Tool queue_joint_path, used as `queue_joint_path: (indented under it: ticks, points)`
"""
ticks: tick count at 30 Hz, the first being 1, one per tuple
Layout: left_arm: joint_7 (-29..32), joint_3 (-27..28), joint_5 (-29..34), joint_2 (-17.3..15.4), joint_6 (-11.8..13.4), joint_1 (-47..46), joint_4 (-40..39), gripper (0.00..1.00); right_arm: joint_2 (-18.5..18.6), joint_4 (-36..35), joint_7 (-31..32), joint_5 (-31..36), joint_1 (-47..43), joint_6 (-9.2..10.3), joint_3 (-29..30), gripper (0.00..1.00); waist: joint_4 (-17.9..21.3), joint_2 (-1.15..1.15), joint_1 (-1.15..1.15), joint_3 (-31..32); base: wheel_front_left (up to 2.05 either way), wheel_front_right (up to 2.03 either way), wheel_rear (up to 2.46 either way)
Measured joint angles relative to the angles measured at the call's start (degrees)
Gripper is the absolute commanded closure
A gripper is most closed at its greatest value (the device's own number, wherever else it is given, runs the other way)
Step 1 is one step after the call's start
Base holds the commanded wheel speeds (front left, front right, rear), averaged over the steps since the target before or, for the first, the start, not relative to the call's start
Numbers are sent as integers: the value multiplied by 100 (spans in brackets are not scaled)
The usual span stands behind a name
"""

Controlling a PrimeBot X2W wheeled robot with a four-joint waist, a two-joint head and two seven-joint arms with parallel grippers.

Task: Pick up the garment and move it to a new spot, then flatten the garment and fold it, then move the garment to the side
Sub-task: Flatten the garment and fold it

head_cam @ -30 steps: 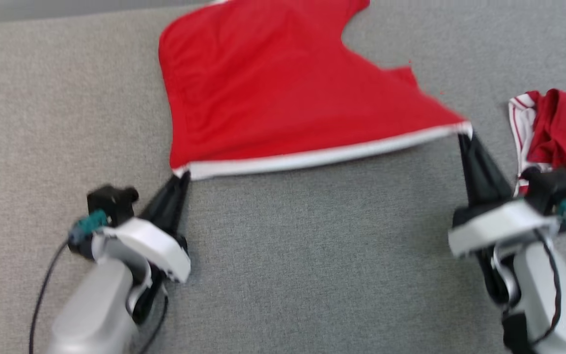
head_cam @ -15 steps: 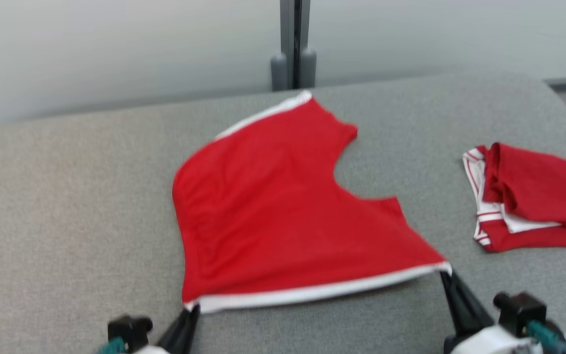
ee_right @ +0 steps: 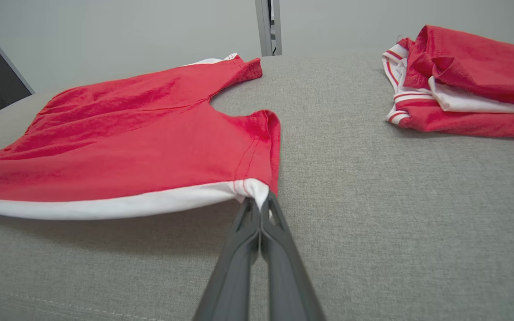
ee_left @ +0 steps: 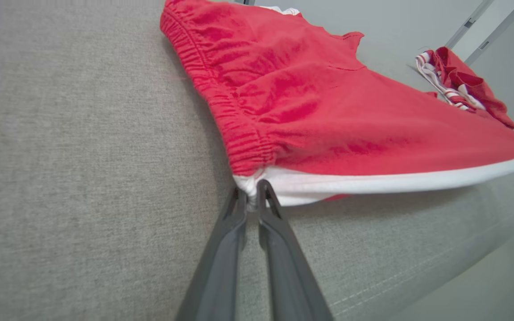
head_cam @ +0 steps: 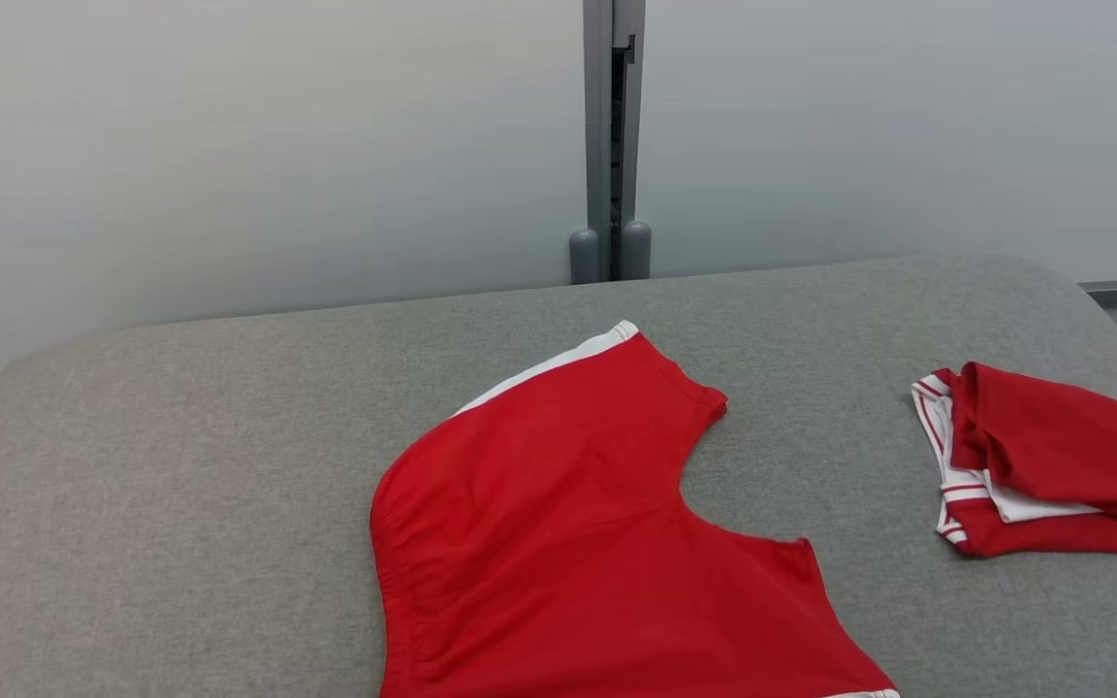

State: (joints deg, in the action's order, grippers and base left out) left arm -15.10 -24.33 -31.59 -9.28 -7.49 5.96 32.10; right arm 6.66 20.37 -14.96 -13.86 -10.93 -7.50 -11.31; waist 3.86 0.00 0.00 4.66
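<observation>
The garment [head_cam: 568,523] is a pair of red shorts with white side bands, spread on the grey padded table [head_cam: 180,465]. Its near white-banded edge is lifted a little off the surface and stretched between both grippers. In the left wrist view my left gripper [ee_left: 251,196] is shut on the garment [ee_left: 310,111] at the corner by the elastic waistband. In the right wrist view my right gripper [ee_right: 259,205] is shut on the garment [ee_right: 141,138] at the leg-hem corner of the same white band.
A second red and white garment [head_cam: 1043,456] lies folded at the table's right side, also seen as that folded piece [ee_right: 462,84] [ee_left: 458,84]. A grey wall with a vertical post [head_cam: 612,145] stands behind the table. The table's rounded right edge [head_cam: 1101,310] is near that pile.
The head camera has tilted up, so both grippers and the garment's near edge have dropped out of its bottom. Both grips on the white band look unchanged.
</observation>
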Motion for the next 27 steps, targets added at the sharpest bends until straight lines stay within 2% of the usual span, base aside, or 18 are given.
queue_joint_path:
  ticks: [7,13,20,27]
  points:
    - [2,-62,135,-34,0,77,-838,100,42,-180,-2,-37,-50,0,212,100,-246,0,0,8,0,0,0]
    - [1,-71,134,66,1,-227,-1293,100,19,-165,-2,-7,806,0,304,100,-479,0,0,-166,0,0,0]
    - [1,-333,-146,110,1,-1005,-1088,100,163,447,81,203,2185,0,382,100,-761,0,0,-556,0,0,0]
    - [1,-313,-578,320,1,-2146,-583,100,281,1305,101,543,3888,0,488,100,-993,0,0,-1376,0,0,0]
